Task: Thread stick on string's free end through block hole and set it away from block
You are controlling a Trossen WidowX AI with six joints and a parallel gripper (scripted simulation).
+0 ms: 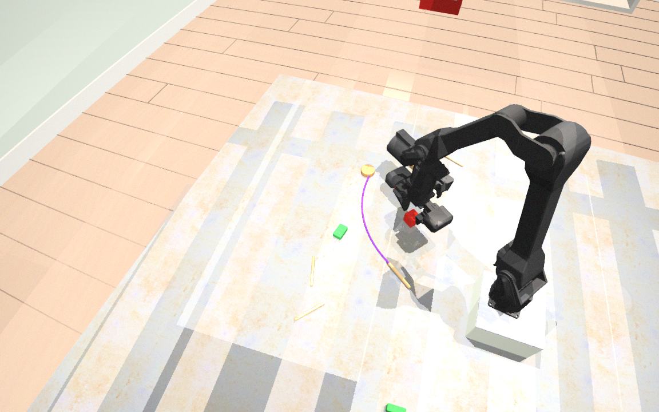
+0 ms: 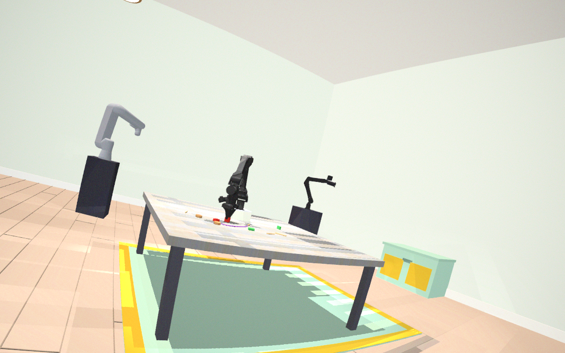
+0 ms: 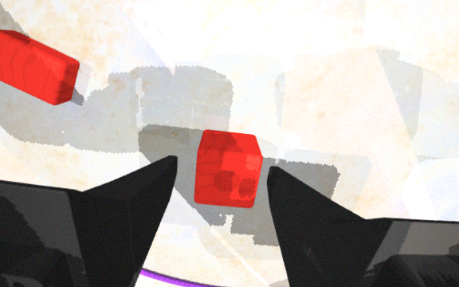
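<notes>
The red block with a hole (image 1: 410, 219) (image 2: 227, 220) (image 3: 229, 171) stands on the table. My gripper (image 1: 411, 213) (image 3: 223, 169) is open and low over it, one finger on each side; the wrist view shows a gap at both sides. Two dark spots mark the block's near face; which is the hole is unclear. The round wooden button (image 1: 368, 170) lies beyond the block. The purple string (image 1: 362, 205) (image 2: 235, 226) (image 3: 166, 277) curves from it, outside the block, to the thin wooden stick (image 1: 398, 274), which lies on the table.
A red slab (image 3: 30, 65) lies near the block. A green piece (image 1: 340, 231) lies left of the string, another (image 1: 396, 408) at the bottom edge. Loose sticks (image 1: 312, 271) (image 1: 309, 312) lie farther left; one more (image 1: 453, 161) shows behind the arm. The pale base box (image 1: 505, 335) stands at right.
</notes>
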